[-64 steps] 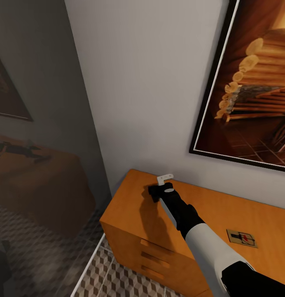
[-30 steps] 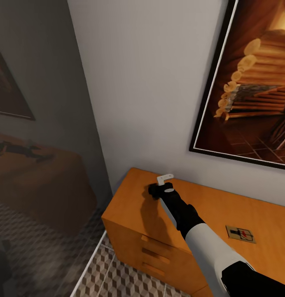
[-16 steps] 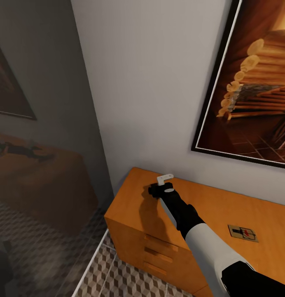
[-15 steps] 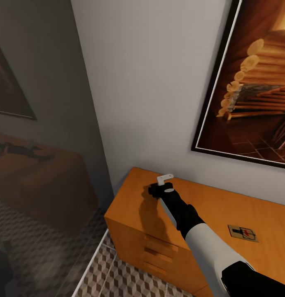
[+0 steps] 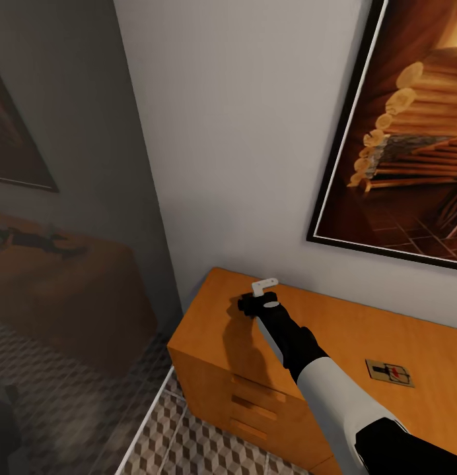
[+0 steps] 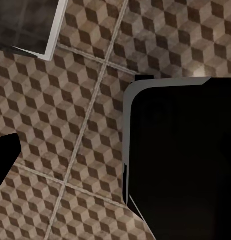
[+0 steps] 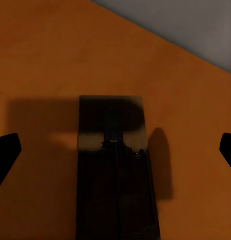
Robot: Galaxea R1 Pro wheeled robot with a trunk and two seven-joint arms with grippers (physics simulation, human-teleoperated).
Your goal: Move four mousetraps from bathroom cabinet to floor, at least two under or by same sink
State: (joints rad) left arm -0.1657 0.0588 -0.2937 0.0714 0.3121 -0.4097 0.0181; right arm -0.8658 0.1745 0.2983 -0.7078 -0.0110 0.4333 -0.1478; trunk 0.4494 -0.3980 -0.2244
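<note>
The orange-brown cabinet [image 5: 334, 330] stands against the grey wall. A tan mousetrap [image 5: 389, 373] with a red spot lies flat on its top at the right. My right arm reaches over the top's far left part, where the right gripper [image 5: 250, 307] hovers low. In the right wrist view this gripper [image 7: 115, 150] is open, its fingertips [image 7: 5, 155] far apart. A dark, shadowed mousetrap [image 7: 113, 145] lies on the cabinet top [image 7: 45, 60] between them, untouched. The left wrist view looks down on the cube-patterned bathroom floor [image 6: 70, 100], with one fingertip [image 6: 4, 155] spread wide at the view's edge.
A large dark-framed picture [image 5: 400, 132] hangs above the cabinet. A glass panel [image 5: 63, 264] with a white frame [image 5: 142, 422] stands left of it and reflects the room. Tiled floor [image 5: 189, 435] lies below the drawers [image 5: 255, 409]. My black base [image 6: 180, 160] shows over the tiles.
The head camera has shifted a little since two seconds ago, moving the room in the picture slightly right. The right arm has shifted slightly relative to the cabinet, while the mousetraps have held still on it.
</note>
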